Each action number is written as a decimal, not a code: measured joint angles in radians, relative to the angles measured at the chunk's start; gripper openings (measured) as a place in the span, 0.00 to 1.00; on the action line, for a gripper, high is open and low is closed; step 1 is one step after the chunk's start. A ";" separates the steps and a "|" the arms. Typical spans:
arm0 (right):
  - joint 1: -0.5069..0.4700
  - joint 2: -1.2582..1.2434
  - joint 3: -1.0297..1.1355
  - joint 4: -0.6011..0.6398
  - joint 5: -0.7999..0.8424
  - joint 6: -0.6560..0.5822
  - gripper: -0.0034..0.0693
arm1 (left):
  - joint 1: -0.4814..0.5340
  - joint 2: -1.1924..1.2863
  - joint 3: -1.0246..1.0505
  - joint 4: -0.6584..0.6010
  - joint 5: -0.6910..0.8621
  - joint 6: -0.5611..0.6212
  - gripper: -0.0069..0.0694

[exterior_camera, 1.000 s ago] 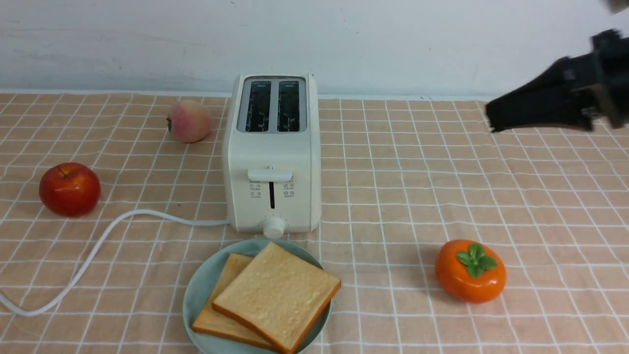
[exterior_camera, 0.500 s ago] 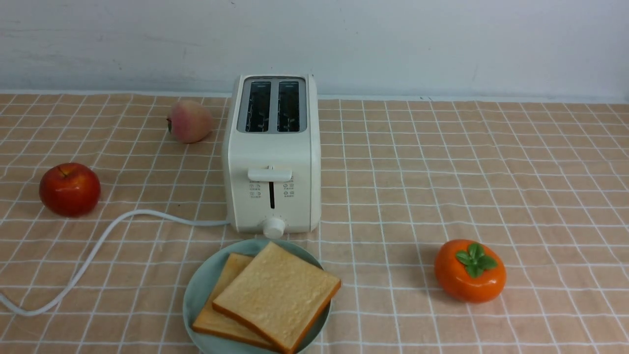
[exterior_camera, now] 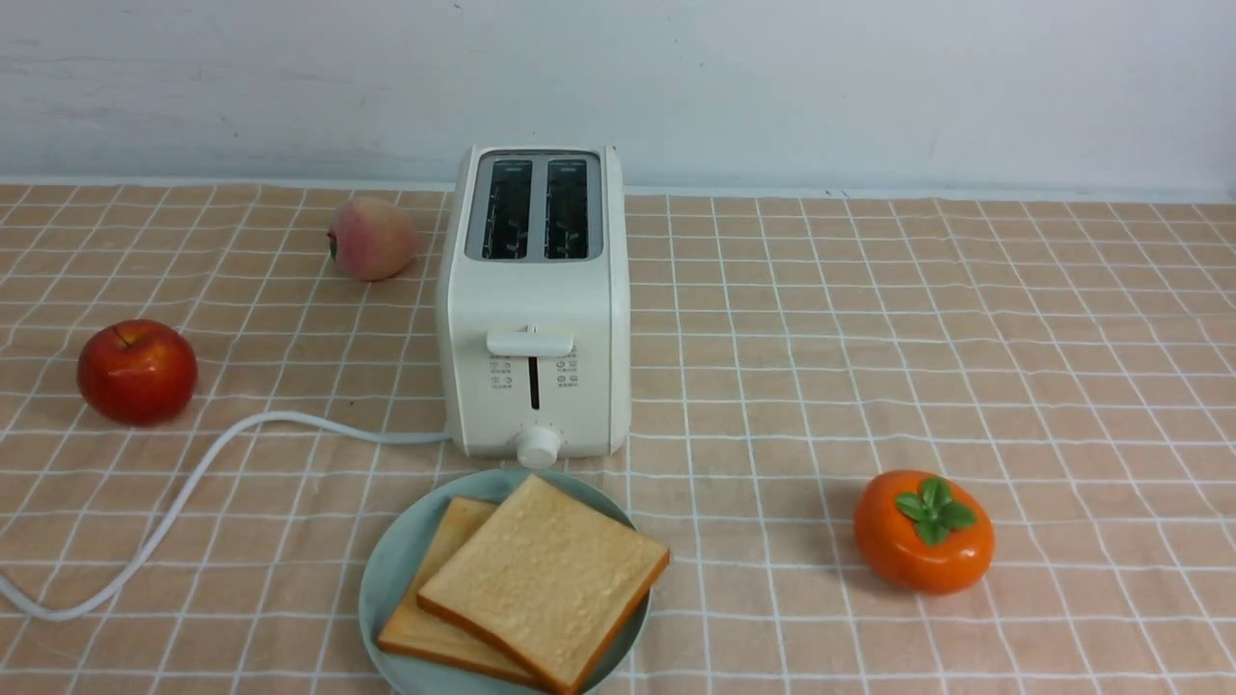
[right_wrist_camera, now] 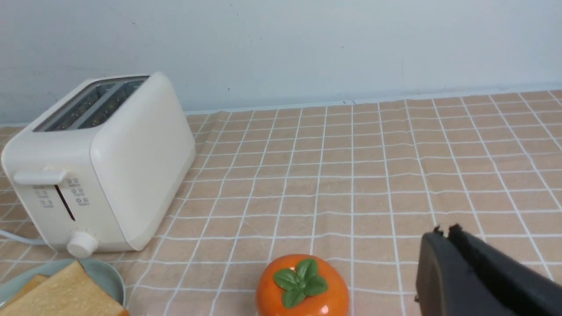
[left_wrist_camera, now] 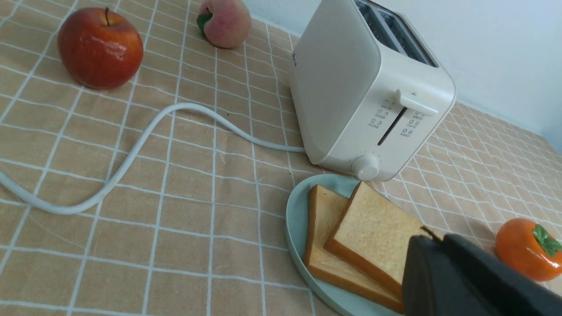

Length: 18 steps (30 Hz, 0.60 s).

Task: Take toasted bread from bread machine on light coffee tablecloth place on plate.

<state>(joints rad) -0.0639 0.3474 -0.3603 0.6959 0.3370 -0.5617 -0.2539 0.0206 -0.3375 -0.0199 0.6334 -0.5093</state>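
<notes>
Two slices of toasted bread [exterior_camera: 546, 579] lie stacked and overlapping on the pale green plate [exterior_camera: 391, 565], just in front of the cream bread machine [exterior_camera: 536, 319]. Both slots of the bread machine are empty. All of it rests on the light coffee tablecloth [exterior_camera: 792, 367]. Neither arm shows in the front view. In the left wrist view my left gripper [left_wrist_camera: 432, 239] is shut and empty, above the near edge of the toasted bread [left_wrist_camera: 373, 228]. My right gripper [right_wrist_camera: 443, 232] is shut and empty too, off to the side of the bread machine [right_wrist_camera: 101, 166], over bare cloth.
A red apple [exterior_camera: 137, 372] and a peach [exterior_camera: 372, 237] sit left of the toaster. The white cord [exterior_camera: 193, 483] snakes across the cloth to the left front. An orange persimmon [exterior_camera: 924, 531] stands at the right front. A pale wall runs behind the table.
A second ago the right gripper hung shut at the upper right of the front view. It has since withdrawn out of that view. Nothing on the table has moved.
</notes>
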 joint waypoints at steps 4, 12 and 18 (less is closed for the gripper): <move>0.000 0.000 0.004 0.000 0.028 0.000 0.06 | 0.000 0.000 0.000 0.000 0.002 0.000 0.11; 0.000 0.000 0.004 0.000 0.116 0.000 0.07 | 0.000 0.000 0.000 0.000 0.007 -0.001 0.13; 0.000 0.000 0.004 -0.001 0.174 0.000 0.07 | 0.000 0.000 0.000 0.000 0.008 -0.002 0.13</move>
<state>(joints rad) -0.0639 0.3474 -0.3560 0.6950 0.5107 -0.5617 -0.2539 0.0206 -0.3375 -0.0199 0.6411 -0.5112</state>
